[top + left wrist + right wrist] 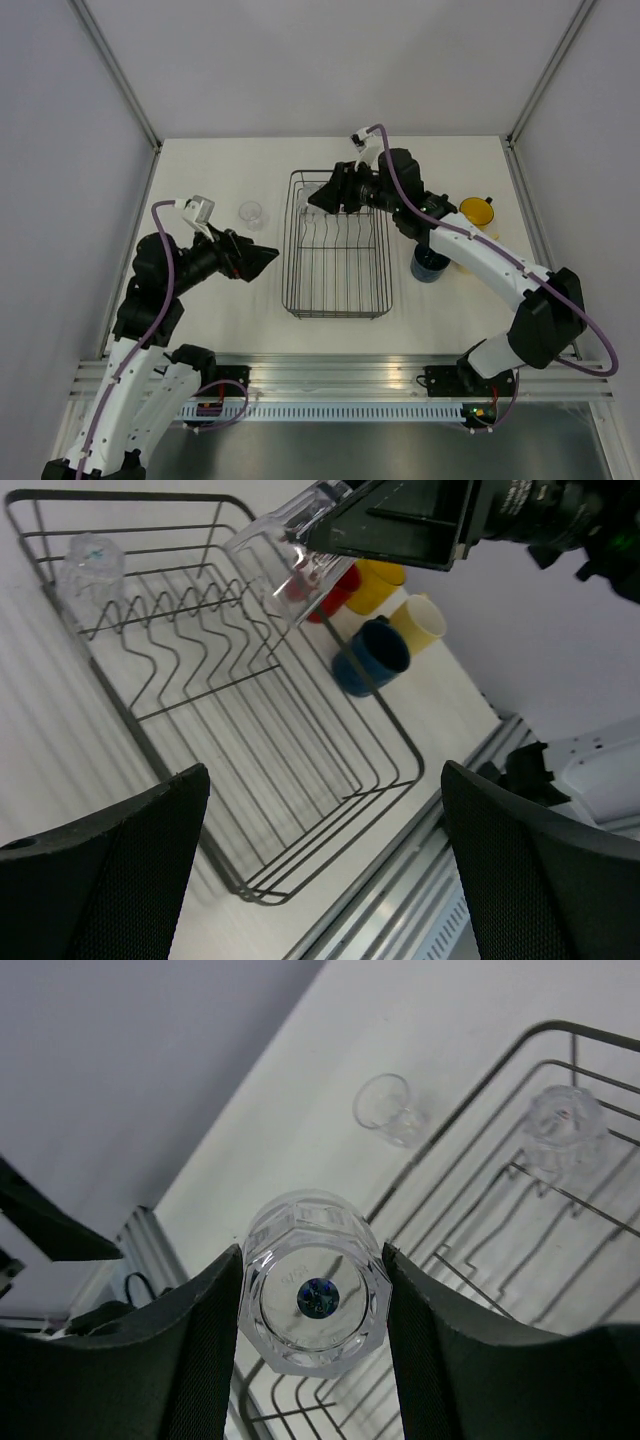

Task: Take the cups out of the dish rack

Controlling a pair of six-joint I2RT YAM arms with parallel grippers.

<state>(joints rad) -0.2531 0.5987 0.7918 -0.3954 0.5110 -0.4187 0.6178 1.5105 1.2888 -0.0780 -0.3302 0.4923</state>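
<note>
The dark wire dish rack [336, 300] stands mid-table. My right gripper [318, 197] hovers over its far left part, shut on a clear glass tumbler [314, 1282], held bottom toward the camera; it also shows in the left wrist view [283, 558]. A second tumbler [565, 1130] stands in the rack's far left corner [90, 565]. A third tumbler [251, 212] stands on the table left of the rack. My left gripper [268, 258] is open and empty beside the rack's left side. Red [337, 588], yellow [478, 212], dark blue [430, 265] and cream [420, 622] mugs stand right of the rack.
The right arm reaches across the mugs, hiding the red and cream ones from above. White walls and metal posts enclose the table. A metal rail [340, 372] runs along the near edge.
</note>
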